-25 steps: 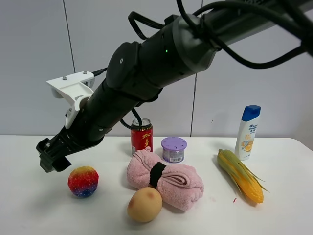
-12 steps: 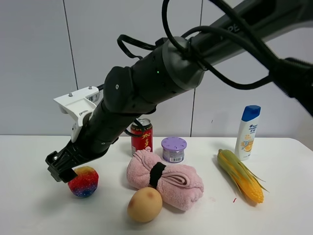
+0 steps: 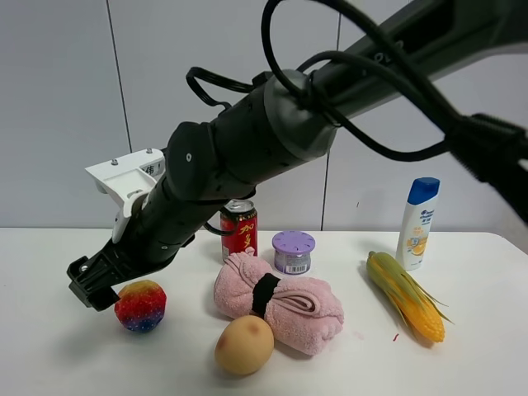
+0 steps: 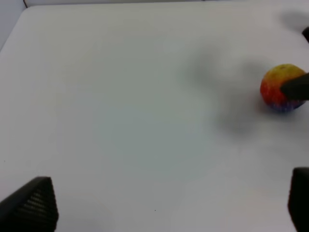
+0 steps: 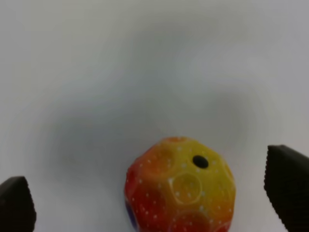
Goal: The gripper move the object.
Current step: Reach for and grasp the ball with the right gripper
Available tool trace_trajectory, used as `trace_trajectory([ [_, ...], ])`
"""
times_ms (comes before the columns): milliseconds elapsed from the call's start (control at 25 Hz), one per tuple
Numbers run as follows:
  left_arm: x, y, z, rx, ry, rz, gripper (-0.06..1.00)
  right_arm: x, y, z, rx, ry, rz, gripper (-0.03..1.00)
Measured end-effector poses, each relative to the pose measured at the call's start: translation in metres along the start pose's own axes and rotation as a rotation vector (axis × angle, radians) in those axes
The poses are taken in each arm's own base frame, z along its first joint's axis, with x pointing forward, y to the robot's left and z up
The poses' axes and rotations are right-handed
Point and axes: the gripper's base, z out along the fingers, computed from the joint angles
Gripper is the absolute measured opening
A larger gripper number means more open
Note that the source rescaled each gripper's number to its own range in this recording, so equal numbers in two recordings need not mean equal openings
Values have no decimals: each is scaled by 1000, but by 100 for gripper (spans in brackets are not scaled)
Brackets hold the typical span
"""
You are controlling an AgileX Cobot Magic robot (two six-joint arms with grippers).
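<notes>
From my station, I take the rolled pink towel (image 3: 276, 301) as my reference on the table (image 3: 462, 363). The rainbow ball (image 3: 140, 305) lies on the table to the left of the towel, well apart from it and with bare table around it. The right end effector (image 3: 91, 290) hangs low at the far side of the ball from the towel, just beside its upper part. The thick dark arm with the white bracket (image 3: 124, 177) reaches down to it, crossing above the towel.

In the right wrist view the two black fingers (image 5: 287, 186) are spread wide. The ball sits in the gap between them, nearer to the camera side, and neither finger touches it (there is a clear strip of table on each side). I see the bumpy skin there, yellow on top and red below.

The left end effector (image 4: 164, 205) is also spread, with its tips at the two corners of its own view and nothing between them. It is far from the ball, which looks small there.

Just in front of the towel lies a tan egg (image 3: 244, 344), touching it or nearly so. Behind the towel stand a red can (image 3: 239, 231) and a purple container (image 3: 294, 252). To the right of the towel lie a corn cob (image 3: 406, 295) and, further back, a shampoo bottle (image 3: 417, 224).
</notes>
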Motion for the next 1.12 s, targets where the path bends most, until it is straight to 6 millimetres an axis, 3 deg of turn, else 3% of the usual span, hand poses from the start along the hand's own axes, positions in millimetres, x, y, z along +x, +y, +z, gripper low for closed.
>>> trace_trajectory([
  [360, 0, 0, 0, 0, 0, 0, 100, 19, 4, 19, -13, 52, 1, 90],
  [920, 0, 0, 0, 0, 0, 0, 100, 26, 3, 34, 20, 5, 13, 88],
  [1120, 0, 0, 0, 0, 0, 0, 100, 28, -8, 36, 45, -11, 31, 84],
])
